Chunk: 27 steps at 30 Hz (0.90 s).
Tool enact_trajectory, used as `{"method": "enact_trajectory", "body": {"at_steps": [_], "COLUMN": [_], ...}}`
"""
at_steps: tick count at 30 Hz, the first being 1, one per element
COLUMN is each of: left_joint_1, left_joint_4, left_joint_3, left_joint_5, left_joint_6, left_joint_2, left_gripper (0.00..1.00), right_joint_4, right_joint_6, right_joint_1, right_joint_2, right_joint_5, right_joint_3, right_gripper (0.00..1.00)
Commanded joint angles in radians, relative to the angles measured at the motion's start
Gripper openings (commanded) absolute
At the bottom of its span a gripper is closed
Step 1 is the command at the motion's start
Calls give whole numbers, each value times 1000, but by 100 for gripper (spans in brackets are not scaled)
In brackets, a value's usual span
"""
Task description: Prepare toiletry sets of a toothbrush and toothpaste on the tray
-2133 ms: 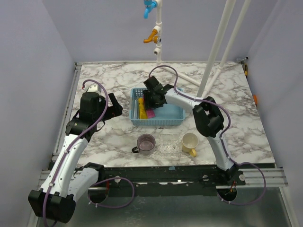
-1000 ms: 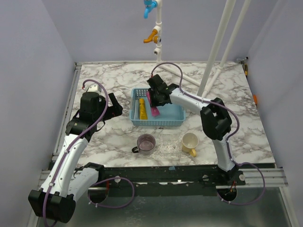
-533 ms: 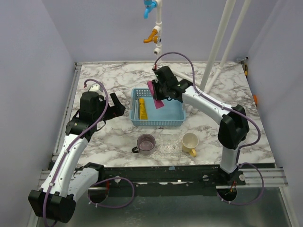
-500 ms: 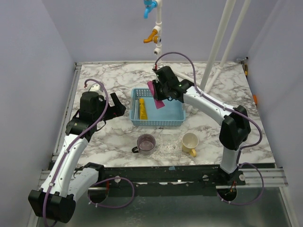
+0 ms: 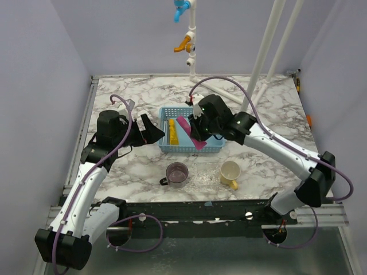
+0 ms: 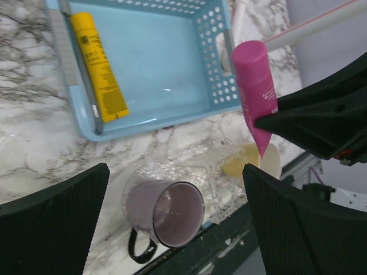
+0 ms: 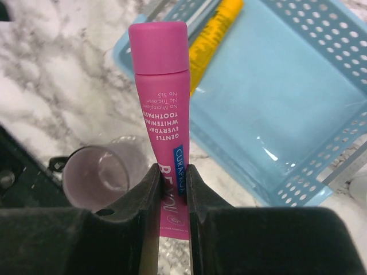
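Note:
My right gripper [image 5: 198, 129] is shut on the flat end of the magenta-pink toothpaste tube [image 5: 191, 133] and holds it in the air over the basket's front edge, cap pointing away [image 7: 163, 114]. The tube also shows in the left wrist view [image 6: 252, 86]. The yellow toothpaste tube [image 5: 172, 132] lies along the left side of the light-blue mesh basket [image 5: 189, 150], also in the wrist views [image 6: 98, 74] [image 7: 215, 34]. The clear tray [image 5: 202, 175] lies in front of the basket, seen only as crinkled sheen [image 6: 212, 169]. My left gripper [image 5: 150, 130] is open and empty beside the basket's left end [image 6: 175, 189]. Thin grey toothbrushes show in the basket, left of the yellow tube.
A purple mug [image 5: 176, 173] with a black handle stands at the tray's left end [image 6: 166, 212] [image 7: 97, 175]. A yellow mug [image 5: 230, 172] stands at its right end. White pipes [image 5: 261, 63] rise at the back right. The table's front edge is just below the mugs.
My right gripper has lifted the pink tube out of the basket and carried it forward and to the right, towards the tray. My left gripper has moved right, towards the basket.

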Motion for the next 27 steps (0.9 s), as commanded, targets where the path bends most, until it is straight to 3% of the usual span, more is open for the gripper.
{"method": "enact_trajectory", "body": {"at_steps": [1,9,27], "left_joint_1": [-1,-19,-86], "left_joint_4": [63,99,-40], "left_joint_3": [-4,-33,13], "left_joint_5": [243,579,765], "left_joint_6": [-84,-139,-124], "left_joint_2": [2,25,22], "left_gripper": [99,99,97], "right_joint_4": [-57,-141,-209], "right_joint_6": [-39,-62,-90], "right_joint_1": [41,117,290], "right_joint_2": [-119,-206,-219], "right_joint_5": [-81,-122,-142], "right_joint_3": [-33,-36,19], "right_gripper": [18,19,22]}}
